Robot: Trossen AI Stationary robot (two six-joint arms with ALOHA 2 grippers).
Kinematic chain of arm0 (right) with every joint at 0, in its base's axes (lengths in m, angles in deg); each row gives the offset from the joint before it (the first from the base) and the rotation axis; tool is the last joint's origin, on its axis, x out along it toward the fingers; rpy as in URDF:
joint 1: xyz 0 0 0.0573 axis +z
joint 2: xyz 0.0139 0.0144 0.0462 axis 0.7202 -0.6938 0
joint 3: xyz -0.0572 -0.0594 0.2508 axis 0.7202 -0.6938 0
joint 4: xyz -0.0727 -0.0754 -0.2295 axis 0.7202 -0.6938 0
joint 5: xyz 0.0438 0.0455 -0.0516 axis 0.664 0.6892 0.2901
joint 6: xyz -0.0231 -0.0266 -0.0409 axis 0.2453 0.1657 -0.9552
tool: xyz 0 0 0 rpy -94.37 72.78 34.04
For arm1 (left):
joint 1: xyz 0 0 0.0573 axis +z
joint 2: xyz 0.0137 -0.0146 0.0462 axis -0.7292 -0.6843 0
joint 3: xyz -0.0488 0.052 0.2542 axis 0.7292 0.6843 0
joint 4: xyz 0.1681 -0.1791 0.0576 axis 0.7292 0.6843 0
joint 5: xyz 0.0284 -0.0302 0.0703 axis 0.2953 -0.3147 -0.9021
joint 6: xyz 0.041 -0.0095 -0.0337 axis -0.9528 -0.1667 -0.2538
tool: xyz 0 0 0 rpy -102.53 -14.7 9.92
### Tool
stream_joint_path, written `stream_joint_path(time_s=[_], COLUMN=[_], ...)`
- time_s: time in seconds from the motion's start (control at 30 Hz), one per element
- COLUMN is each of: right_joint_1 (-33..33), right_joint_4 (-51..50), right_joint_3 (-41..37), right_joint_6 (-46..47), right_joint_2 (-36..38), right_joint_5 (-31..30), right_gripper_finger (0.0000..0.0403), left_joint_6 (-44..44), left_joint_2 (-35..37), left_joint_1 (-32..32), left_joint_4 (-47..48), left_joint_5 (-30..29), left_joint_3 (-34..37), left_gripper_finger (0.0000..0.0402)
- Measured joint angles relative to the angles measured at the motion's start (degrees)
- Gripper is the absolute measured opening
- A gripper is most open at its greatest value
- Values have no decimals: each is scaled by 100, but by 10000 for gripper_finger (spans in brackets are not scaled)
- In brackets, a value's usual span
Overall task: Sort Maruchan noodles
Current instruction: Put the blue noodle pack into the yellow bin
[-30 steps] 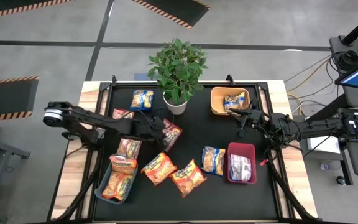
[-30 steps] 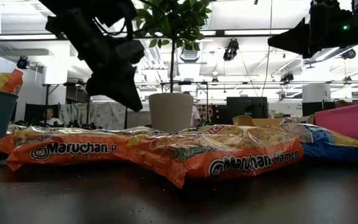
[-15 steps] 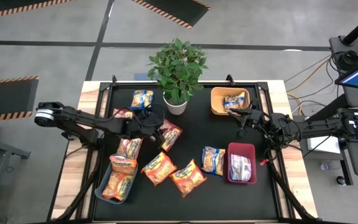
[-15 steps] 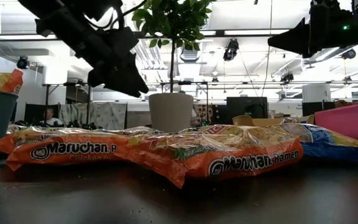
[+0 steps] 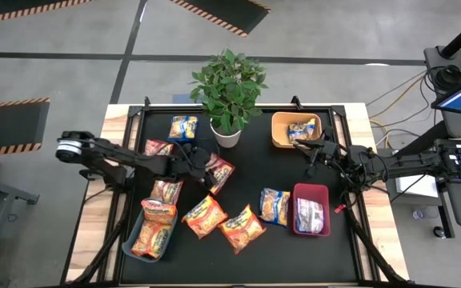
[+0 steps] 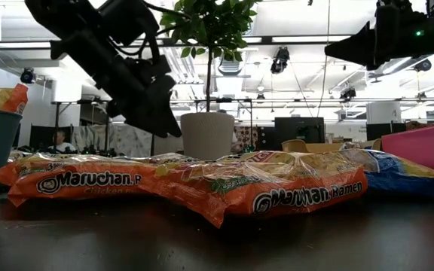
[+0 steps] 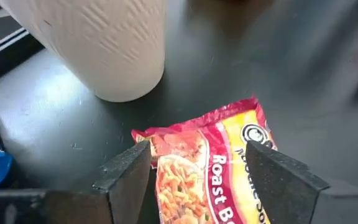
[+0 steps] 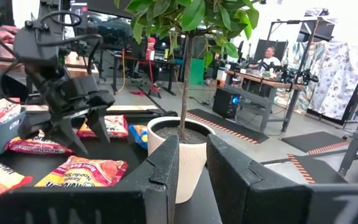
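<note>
Left gripper [image 7: 201, 177] poised above a red-pink noodle packet [image 7: 213, 171] beside the white plant pot [image 7: 104, 46].

Its fingers are spread wide, holding nothing. The right gripper [image 5: 312, 154] waits, narrowly parted, near the orange bin [image 5: 278, 128] across the bench [image 5: 254, 160].

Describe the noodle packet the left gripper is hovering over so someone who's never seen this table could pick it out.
Start at the potted plant in its white pot at the back of the black table. Just in front of the pot, under the open left gripper, lies a red-pink packet printed "Roast". Its neighbours toward the front edge are orange, and the other two red-pink ones lie by the left edge.
</note>
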Motion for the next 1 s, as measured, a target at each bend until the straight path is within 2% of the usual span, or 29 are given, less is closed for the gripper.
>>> stream_joint_path(time_s=[0.73, 1.0], right_joint_1=[1, 0], right_joint_4=[4, 4], right_joint_3=[0, 0], right_joint_6=[0, -31], right_joint_2=[-4, -4], right_joint_5=[2, 2], right_gripper_finger=[70, 70], left_joint_6=[-222, 34], left_joint_2=[-29, -29], left_joint_1=[4, 7], left_joint_4=[46, 269], left_joint_5=[111, 116], left_joint_3=[4, 4], left_gripper_finger=[242, 242])
